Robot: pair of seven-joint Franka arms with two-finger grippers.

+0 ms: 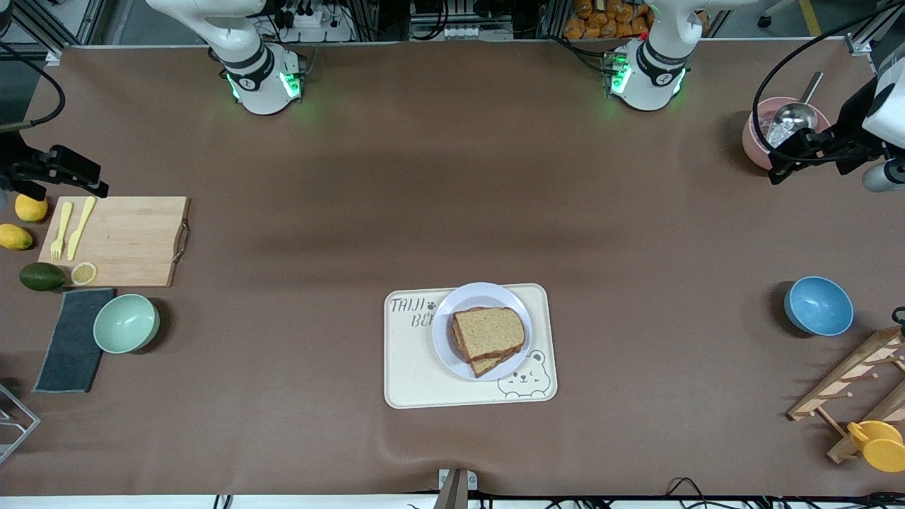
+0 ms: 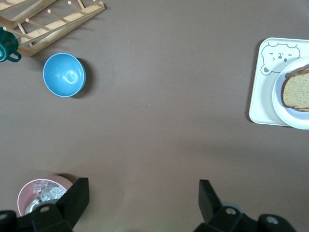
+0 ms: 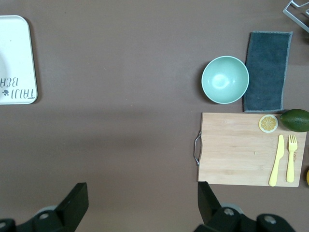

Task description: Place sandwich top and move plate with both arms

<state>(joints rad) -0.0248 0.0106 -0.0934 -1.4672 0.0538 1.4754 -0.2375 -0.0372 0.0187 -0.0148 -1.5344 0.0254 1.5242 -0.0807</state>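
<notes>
The plate (image 1: 452, 311) sits on a cream bear-printed tray (image 1: 417, 375) in the middle of the table, toward the front camera. The sandwich top (image 1: 489, 332), a plain brown slice, lies on top of the stack on the plate, with another slice's edge showing under it. My left gripper (image 1: 792, 159) hangs open and empty over the left arm's end of the table, beside a pink bowl (image 1: 760, 138). In the left wrist view the gripper (image 2: 143, 198) stands over bare mat, with the sandwich top (image 2: 297, 92) and plate (image 2: 289, 120) far off. My right gripper (image 1: 88, 177) (image 3: 141, 200) hangs open and empty beside the cutting board (image 1: 120, 240).
A metal scoop (image 1: 793, 113) rests in the pink bowl. A blue bowl (image 1: 819, 305) and wooden rack (image 1: 855, 385) stand at the left arm's end. At the right arm's end are a green bowl (image 1: 126, 323), dark cloth (image 1: 71, 339), lemons (image 1: 15, 237) and an avocado (image 1: 42, 276).
</notes>
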